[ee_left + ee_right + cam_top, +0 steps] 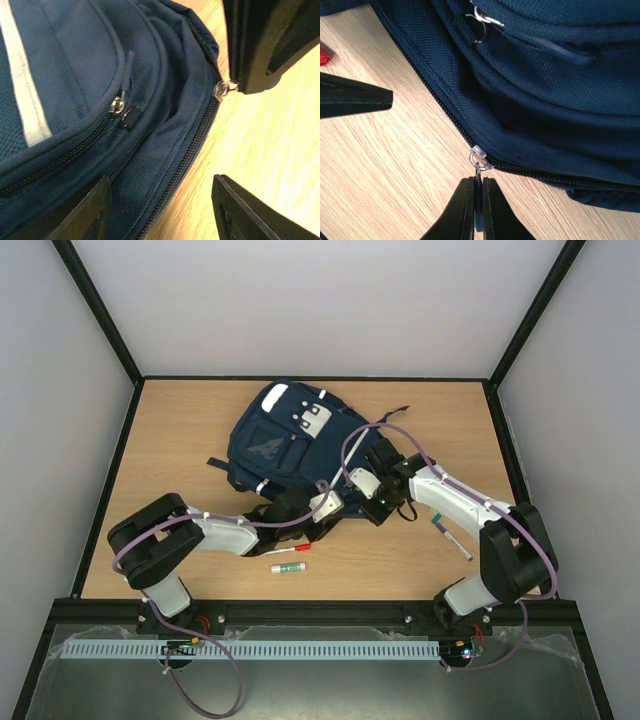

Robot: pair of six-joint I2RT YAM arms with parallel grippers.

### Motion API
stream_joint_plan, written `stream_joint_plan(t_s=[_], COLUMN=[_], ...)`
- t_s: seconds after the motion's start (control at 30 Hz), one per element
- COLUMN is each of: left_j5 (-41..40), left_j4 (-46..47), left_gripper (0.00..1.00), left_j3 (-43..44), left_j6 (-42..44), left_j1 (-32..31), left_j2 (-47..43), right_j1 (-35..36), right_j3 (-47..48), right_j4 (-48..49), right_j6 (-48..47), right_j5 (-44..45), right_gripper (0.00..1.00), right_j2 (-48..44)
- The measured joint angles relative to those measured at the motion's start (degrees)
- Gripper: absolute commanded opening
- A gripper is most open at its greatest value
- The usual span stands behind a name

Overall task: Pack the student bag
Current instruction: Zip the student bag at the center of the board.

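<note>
Right gripper (478,183) pinches the student bag (560,75) zipper pull (478,161), unseen from overhead, while left gripper (161,184) stands spread.

Wooden table (180,440) carries student bag (280,440), glue stick (284,567), red pen (292,551), dark pen (452,538).

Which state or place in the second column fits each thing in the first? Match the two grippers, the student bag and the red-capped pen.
Column one:
1. left gripper
2. right gripper
3. student bag
4. red-capped pen

Column two:
A. jaws shut on a zipper pull
B. lying on the bare table, outside the bag
C. jaws open at the bag's edge
D. navy blue, lying flat

Pairs: 1-C, 2-A, 3-D, 4-B
</note>
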Motion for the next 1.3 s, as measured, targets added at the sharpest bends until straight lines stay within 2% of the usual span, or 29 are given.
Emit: stream_joint_plan(t_s=[0.17, 0.33, 0.53, 0.67, 0.97, 1.3], left_j5=[0.15, -1.92, -4.17, -4.96, -5.49, -5.38], left_j4=[1.07, 1.55, 1.75, 1.66, 1.53, 1.79], left_gripper=[0.57, 0.49, 0.25, 0.15, 0.06, 0.04], left_j3=[0.66, 2.64, 3.82, 3.91, 3.63, 0.57], left_j6=[1.55, 3.21, 4.98, 5.20, 5.25, 4.52], left_j1=[-0.57, -1.44, -1.75, -1.75, -1.97, -2.01], left_j2=[1.01, 4.96, 7.13, 7.13, 6.91, 3.34], right_j1=[-0.04, -0.22, -0.24, -0.85, -8.79, -14.34], right_j3=[0.70, 1.57, 1.75, 1.75, 2.29, 5.57], right_j4=[-0.98, -1.73, -2.03, -2.01, -2.34, -4.02], right_j6=[-0.02, 0.00, -0.04, -0.11, -3.87, -8.41], right_j5=[-0.33, -0.92, -1.07, -0.90, -1.33, 0.46], right_gripper=[0.01, 0.01, 0.01, 0.01, 0.01, 0.01], right_j2=[0.74, 1.62, 1.88, 2.12, 4.04, 7.28])
